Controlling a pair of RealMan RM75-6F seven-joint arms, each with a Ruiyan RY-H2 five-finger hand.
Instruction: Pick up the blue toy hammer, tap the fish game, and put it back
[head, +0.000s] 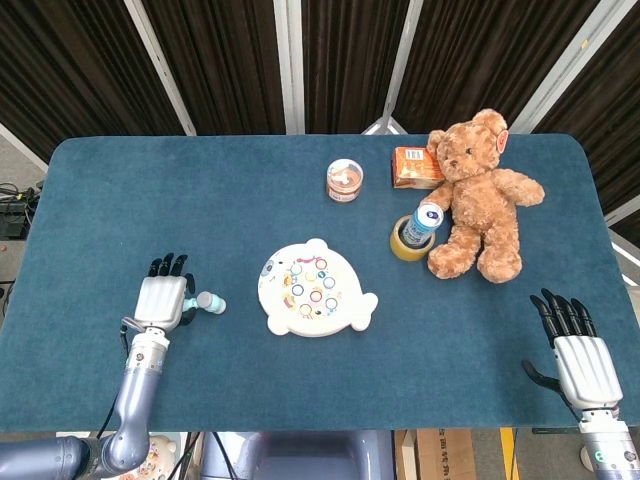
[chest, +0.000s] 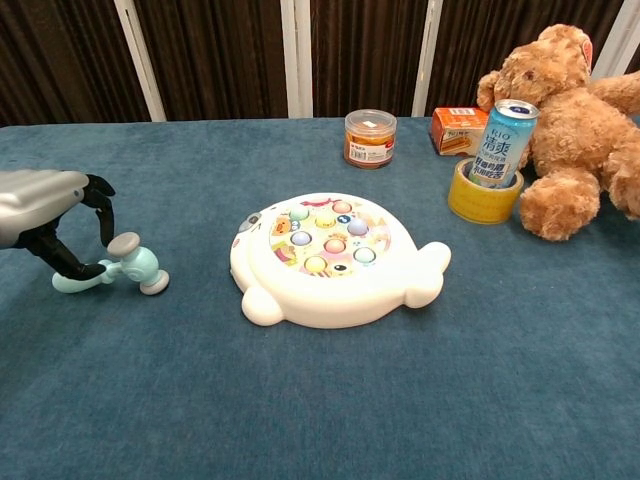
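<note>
The blue toy hammer (chest: 135, 268) lies on the blue table cloth left of the white fish game (chest: 330, 255), its handle pointing left. In the head view only the hammer's head (head: 208, 302) shows past my left hand (head: 165, 298). That left hand (chest: 40, 200) hovers over the handle, fingers arched above it and thumb low beside it, not closed around it. The fish game (head: 313, 289) sits mid-table. My right hand (head: 578, 355) hovers open above the table's near right edge, holding nothing; the chest view does not show it.
A teddy bear (head: 480, 195) sits at the back right, with a drink can (head: 424, 222) standing in a yellow tape roll (head: 405, 243) beside it. Behind the game stand a small jar (head: 344, 180) and an orange box (head: 415, 167).
</note>
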